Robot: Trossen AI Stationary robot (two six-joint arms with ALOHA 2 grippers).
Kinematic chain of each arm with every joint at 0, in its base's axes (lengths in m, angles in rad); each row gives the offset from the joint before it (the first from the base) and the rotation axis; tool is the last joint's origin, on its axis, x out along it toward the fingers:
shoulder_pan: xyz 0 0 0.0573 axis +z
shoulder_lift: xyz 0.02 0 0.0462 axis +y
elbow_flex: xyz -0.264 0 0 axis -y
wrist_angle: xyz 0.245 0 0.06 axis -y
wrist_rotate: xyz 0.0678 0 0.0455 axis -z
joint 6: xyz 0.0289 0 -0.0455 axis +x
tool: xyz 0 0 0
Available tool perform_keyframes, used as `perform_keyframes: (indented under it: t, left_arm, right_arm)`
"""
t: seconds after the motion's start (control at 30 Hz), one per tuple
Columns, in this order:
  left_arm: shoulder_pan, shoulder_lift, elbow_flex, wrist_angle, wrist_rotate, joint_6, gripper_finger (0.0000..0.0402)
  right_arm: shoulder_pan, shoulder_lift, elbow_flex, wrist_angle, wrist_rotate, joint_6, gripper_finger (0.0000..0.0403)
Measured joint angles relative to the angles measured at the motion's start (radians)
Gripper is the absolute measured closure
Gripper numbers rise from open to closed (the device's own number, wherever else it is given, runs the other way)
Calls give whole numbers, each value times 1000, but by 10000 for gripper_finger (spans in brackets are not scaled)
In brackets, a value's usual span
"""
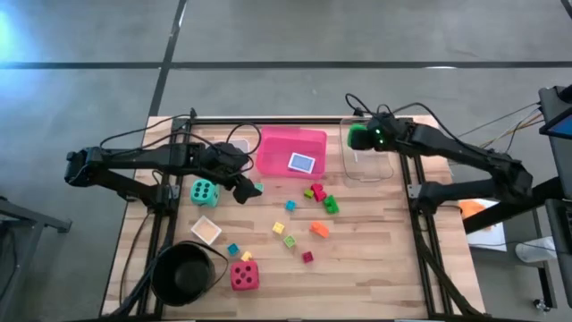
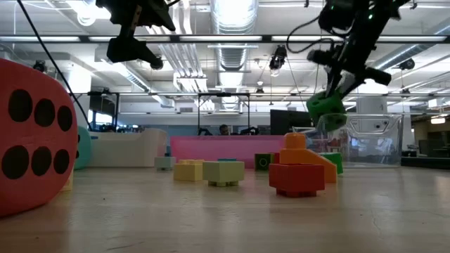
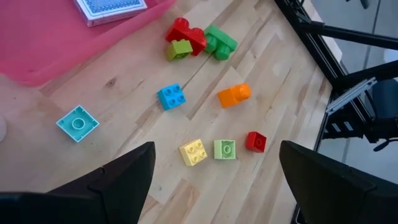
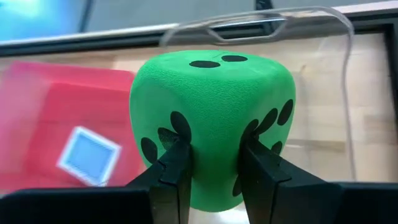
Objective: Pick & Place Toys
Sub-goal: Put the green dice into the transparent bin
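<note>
Clamped on the lower part of the green die [image 4: 211, 124], our right gripper [image 4: 214, 168] holds it in the air over the clear tray [image 1: 368, 156], fingers [image 4: 174, 171] pressed into its foam sides. Beside that tray sits the pink tray [image 1: 277, 148] with a blue-backed card [image 1: 302, 163] inside. Our left gripper [image 3: 214, 180] has its jaws wide apart and empty, hanging above the table [image 1: 375, 233]. Ahead of its fingertips lie a yellow block [image 3: 193, 152], a light green block [image 3: 224, 149] and a small red block [image 3: 255, 142]; farther out are a blue block [image 3: 171, 96] and an orange block [image 3: 234, 95]. We can read no writing anywhere.
</note>
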Motion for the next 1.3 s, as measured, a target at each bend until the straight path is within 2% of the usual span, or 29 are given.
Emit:
perform_keyframes:
  t: [0.2,0.43,0.57,0.77,1.03,1.3]
  left_arm:
    - [0,0,0,0,-4,-18,55]
    - [0,0,0,0,-15,-29,55]
    - [0,0,0,0,-19,-29,55]
    - [0,0,0,0,-19,-40,55]
    - [0,0,0,0,-19,-40,55]
    - [0,0,0,0,-19,-41,55]
  right_arm:
    - [-83,112,7,13,-40,-42,324]
    - [-103,248,95,8,-56,-126,326]
    - [-106,338,168,-65,-52,-173,328]
    - [-104,465,291,-221,14,-273,328]
    - [-104,577,391,-284,20,-372,329]
    - [-74,620,393,-311,51,-441,330]
